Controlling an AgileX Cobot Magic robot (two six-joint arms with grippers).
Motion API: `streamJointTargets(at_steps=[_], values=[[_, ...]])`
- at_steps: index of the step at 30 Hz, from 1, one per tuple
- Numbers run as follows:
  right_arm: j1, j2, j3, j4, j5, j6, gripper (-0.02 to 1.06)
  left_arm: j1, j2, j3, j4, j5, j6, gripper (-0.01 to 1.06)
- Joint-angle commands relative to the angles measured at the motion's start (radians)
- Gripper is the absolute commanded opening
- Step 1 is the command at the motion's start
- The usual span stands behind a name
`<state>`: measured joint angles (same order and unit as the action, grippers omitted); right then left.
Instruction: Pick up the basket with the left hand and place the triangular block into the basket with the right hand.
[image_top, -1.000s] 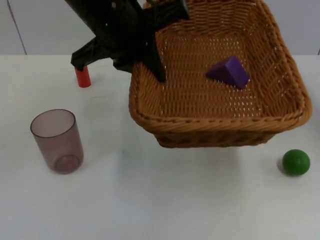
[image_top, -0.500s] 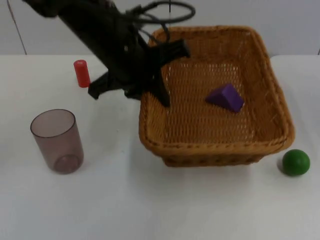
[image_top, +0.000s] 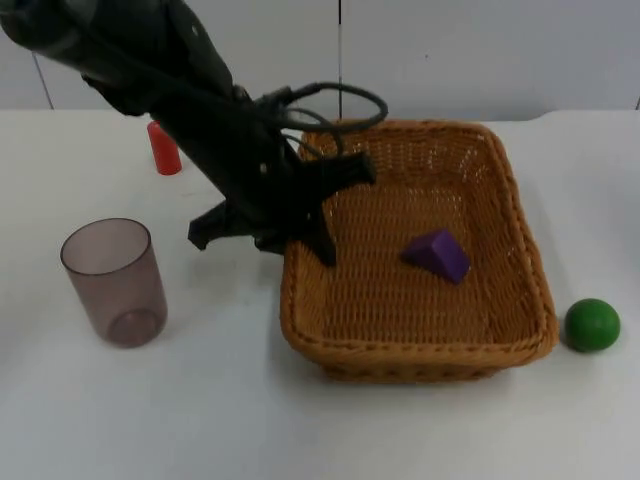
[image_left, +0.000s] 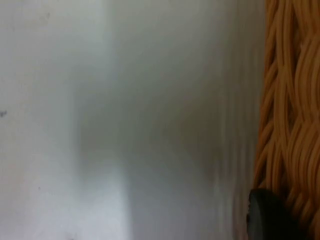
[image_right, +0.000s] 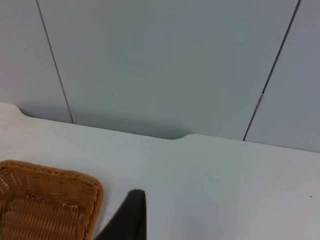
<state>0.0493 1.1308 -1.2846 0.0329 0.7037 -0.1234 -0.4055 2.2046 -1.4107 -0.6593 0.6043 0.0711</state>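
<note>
The wicker basket (image_top: 420, 255) is being lowered onto the white table (image_top: 300, 420), right of centre. Inside it, toward the middle right of its woven floor, lies the purple triangular block (image_top: 437, 254), resting on one face and apart from all four walls.

The left gripper (image_top: 318, 222) is at the basket's left rim, about midway along that side. One black finger (image_top: 322, 245) reaches down inside the wall and the other stands outside it, so the jaws straddle and clamp the rim. In the left wrist view the braided wall (image_left: 290, 115) runs just beside a black fingertip (image_left: 267, 215), with bare table next to it.

The right gripper (image_right: 131, 220) waits off to the far right of the basket, a dark fingertip showing above the table near the basket's corner (image_right: 47, 205) and facing the grey partition wall (image_right: 165, 60). Whether its fingers are spread or closed I cannot tell.

A translucent brownish cup (image_top: 114, 281) stands upright on the near left, well apart from the basket. A small red cylinder (image_top: 164, 148) stands at the far left, just beside the left arm. A green ball (image_top: 592, 324) lies just beside the basket's near right corner.
</note>
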Motion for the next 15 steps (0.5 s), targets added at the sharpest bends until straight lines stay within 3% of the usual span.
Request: streamJointTargets(at_steps=[1, 15], values=[[0.007, -0.008, 0.003, -0.004, 0.0, -0.008, 1.05, 0.0, -0.001, -0.013, -0.033, -0.006, 0.003, 0.0], [0.007, -0.008, 0.003, -0.004, -0.002, -0.019, 1.05, 0.0, 0.009, -0.013, -0.018, -0.016, 0.002, 0.0]])
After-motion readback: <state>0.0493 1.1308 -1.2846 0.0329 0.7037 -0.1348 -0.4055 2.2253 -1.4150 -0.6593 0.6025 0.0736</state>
